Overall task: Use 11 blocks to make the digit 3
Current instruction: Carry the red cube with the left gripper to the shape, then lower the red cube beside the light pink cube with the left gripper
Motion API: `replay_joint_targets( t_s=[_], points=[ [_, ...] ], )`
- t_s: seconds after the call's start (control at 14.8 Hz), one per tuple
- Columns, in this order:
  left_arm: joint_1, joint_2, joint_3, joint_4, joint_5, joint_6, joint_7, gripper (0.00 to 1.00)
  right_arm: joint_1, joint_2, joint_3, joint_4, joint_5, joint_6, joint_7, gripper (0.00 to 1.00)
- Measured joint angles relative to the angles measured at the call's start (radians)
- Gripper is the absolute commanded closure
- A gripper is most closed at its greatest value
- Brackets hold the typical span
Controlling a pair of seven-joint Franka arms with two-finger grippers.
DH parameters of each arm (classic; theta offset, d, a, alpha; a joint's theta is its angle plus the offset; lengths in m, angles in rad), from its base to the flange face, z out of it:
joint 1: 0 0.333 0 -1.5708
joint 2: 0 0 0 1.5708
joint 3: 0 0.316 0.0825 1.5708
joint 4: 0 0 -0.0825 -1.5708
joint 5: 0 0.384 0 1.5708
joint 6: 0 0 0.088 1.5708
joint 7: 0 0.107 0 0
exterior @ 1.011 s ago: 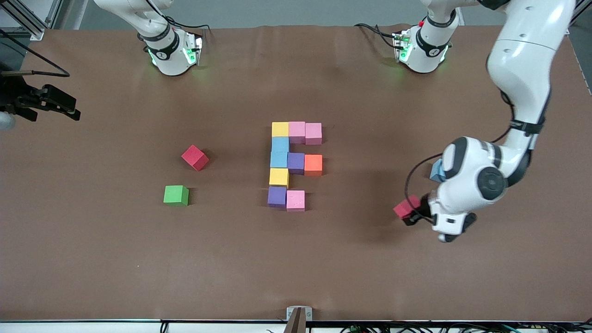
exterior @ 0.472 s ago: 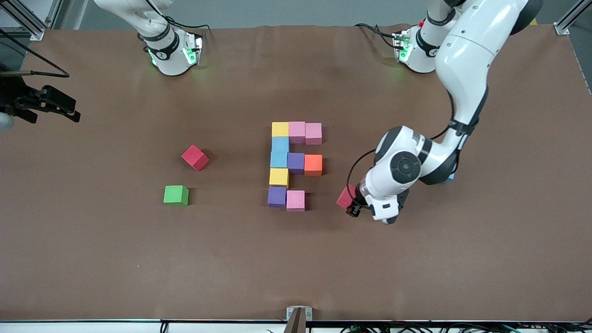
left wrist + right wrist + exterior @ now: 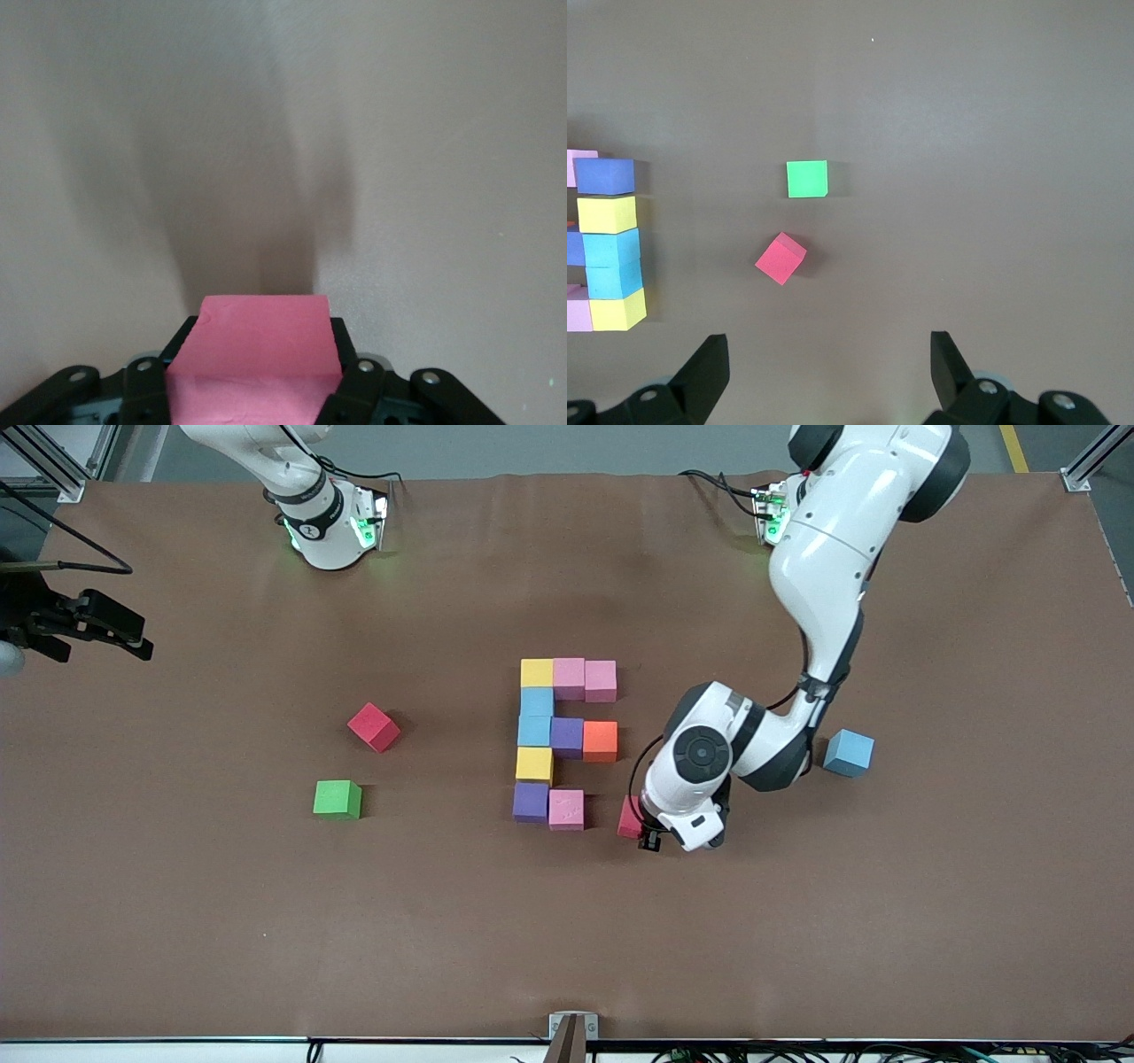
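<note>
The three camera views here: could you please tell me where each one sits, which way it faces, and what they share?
Front view: high across the table, facing both arms' bases; shows the left gripper with a red cube beside the block figure.
Left wrist view: on the left wrist, facing the table; its fingers clamp that cube.
Right wrist view: looking down past its open gripper.
Shared by front and right wrist views only: green cube, loose red cube, figure.

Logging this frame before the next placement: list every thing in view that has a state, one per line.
left gripper: shut on a red cube, over the table by the figure's nearest row
right gripper: open, empty, waiting
digit figure: ten touching cubes, nearest bar one short
loose red cube: on the table, turned askew
green cube: on the table, apart
loose light blue cube: on the table, apart
</note>
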Motion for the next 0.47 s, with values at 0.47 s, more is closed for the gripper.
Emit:
replay_joint_targets(
  t_s=[0.47],
  points=[
    [-0.039, 0.046, 0.003, 0.049, -0.002, -0.009, -0.118, 0.99, -0.01, 0.0, -0.002, -0.003, 0.005, 0.0, 0.003, 0.0]
  ],
)
